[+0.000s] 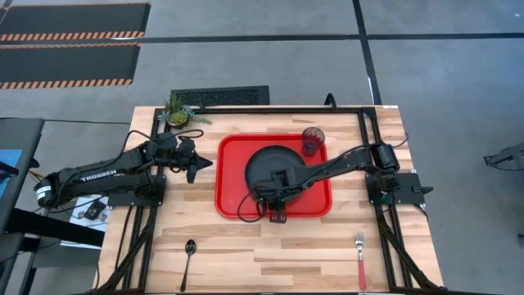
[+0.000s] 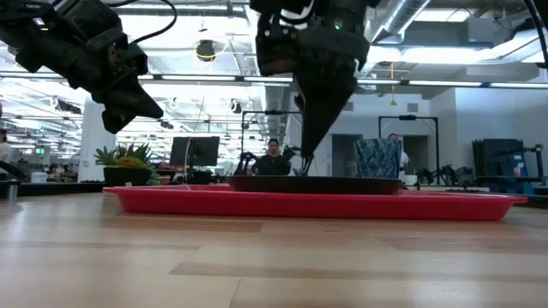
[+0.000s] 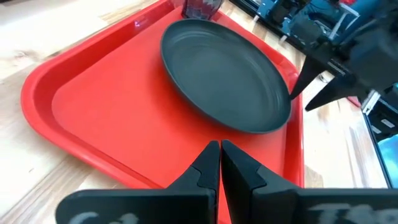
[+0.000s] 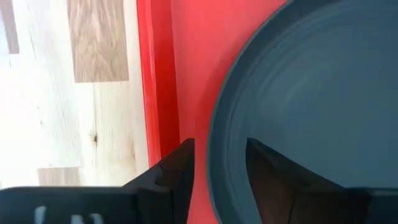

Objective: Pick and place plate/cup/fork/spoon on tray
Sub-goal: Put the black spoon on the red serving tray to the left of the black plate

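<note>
The black plate (image 1: 274,164) lies flat in the red tray (image 1: 233,184) at the table's middle. The dark reddish cup (image 1: 313,139) stands upright at the tray's far right corner. My right gripper (image 4: 221,165) points down over the plate's near-left rim (image 4: 216,155). It is open, with one finger outside the rim and one inside, and a gap shows on both sides. My left gripper (image 1: 205,164) is shut and empty, hovering just left of the tray. The dark spoon (image 1: 189,250) and the red-handled fork (image 1: 360,260) lie on the table near its front edge.
A small potted plant (image 1: 178,112) stands at the table's far left corner. Bare wood lies between the tray and the front edge. People and monitors show in the room beyond the table in the low view.
</note>
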### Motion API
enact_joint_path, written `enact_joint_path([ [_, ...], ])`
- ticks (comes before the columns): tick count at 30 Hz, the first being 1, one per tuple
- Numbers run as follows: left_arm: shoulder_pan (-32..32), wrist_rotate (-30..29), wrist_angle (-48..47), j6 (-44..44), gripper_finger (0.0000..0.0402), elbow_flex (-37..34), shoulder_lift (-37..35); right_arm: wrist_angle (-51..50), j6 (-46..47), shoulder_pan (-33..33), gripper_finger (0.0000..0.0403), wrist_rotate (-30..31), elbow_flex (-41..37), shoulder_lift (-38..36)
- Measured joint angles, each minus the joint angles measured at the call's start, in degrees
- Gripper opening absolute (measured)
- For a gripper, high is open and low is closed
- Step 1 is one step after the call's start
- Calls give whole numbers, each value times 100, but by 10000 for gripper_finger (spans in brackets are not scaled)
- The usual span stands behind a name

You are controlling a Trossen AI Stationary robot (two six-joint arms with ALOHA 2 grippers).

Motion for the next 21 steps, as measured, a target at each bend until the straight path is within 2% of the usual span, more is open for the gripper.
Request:
enact_joint_path([
  [5,0,28,-5,91,0,0,0,-890,0,0,149,-37,433,-2],
  [8,-1,173,-36,28,0,0,0,-1432,63,25,108,-164,603,-13],
  [10,-2,296,-55,-25,0,0,4,-1426,175,69,72,-300,523,-160],
  [13,0,396,-81,-38,0,0,4,-802,333,191,17,-324,47,-516],
  [18,-1,396,-241,-94,0,2,9,764,1054,302,14,-268,-1523,-1413],
  [21,-20,382,-309,-454,0,2,77,1673,1497,355,6,43,-2478,-2130],
])
